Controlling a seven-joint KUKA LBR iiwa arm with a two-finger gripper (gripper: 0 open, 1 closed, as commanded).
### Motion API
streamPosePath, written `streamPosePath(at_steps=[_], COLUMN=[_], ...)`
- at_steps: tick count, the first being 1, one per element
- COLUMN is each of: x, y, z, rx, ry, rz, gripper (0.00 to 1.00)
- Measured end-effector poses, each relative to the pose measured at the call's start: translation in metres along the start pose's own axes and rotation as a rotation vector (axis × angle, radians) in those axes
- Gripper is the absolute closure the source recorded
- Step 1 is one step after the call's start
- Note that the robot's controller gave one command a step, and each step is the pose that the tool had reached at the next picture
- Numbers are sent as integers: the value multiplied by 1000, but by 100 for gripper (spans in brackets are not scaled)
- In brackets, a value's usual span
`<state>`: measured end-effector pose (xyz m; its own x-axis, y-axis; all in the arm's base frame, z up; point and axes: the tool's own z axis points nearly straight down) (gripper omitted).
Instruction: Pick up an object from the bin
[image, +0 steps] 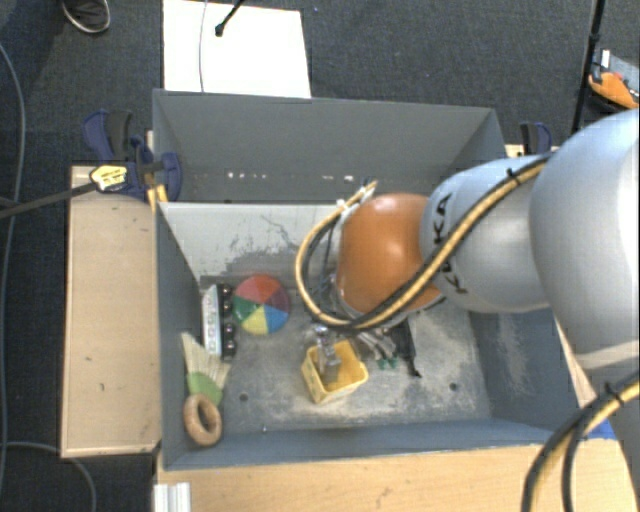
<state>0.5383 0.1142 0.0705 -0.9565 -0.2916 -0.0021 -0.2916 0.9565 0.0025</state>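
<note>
Tool (324, 352) is low in the front middle of the bin (470, 400), directly over a yellow blocky object (342, 378) and apparently touching its top. Whether it is released or clenched cannot be told. Multicoloured ball (262, 305) lies apart at view-left, with a wooden ring (203, 420) in the near-left corner.

The orange domed wrist cover (385, 250) hides most of the gripper (322, 352) from you, so whether it touches the yellow blocky thing (340, 377) at the middle of the grey metal bin (300, 150) is unclear. Just right of that, small dark pieces (402, 356) run under the silver arm (560, 230), and you cannot tell what kind they are. That arm is cut off at the right edge.
</note>
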Motion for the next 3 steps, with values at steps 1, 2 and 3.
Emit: streamPosePath(at_steps=[1, 2, 3], x=[0, 2, 2], y=[0, 12, 12], z=[0, -93, -93], rx=[0, 0, -1], ry=[0, -2, -2], rz=[2, -29, -28], gripper=[100, 100, 100])
